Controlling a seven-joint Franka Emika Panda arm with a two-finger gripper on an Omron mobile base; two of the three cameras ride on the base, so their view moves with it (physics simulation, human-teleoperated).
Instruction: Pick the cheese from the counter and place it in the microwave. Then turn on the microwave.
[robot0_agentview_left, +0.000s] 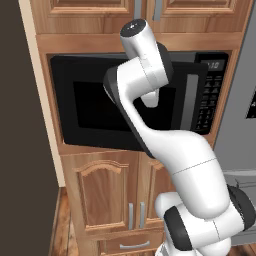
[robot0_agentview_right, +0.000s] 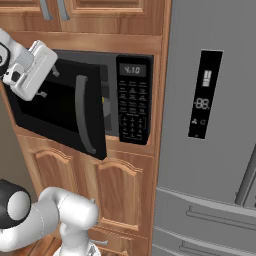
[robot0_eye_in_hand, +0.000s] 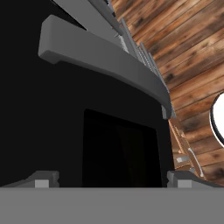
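The microwave (robot0_agentview_right: 75, 110) door hangs partly ajar, and a bit of yellow, probably the cheese (robot0_agentview_right: 103, 100), peeks through the gap inside. The gripper (robot0_eye_in_hand: 113, 179) sits right up against the door's outer face with fingers (robot0_eye_in_hand: 43, 180) spread wide, nothing between them, grey handle (robot0_eye_in_hand: 105, 61) just beyond.

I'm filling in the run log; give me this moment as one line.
phase: closing door | microwave: door ajar | gripper: open, empty, facing door | cheese: yellow bit inside
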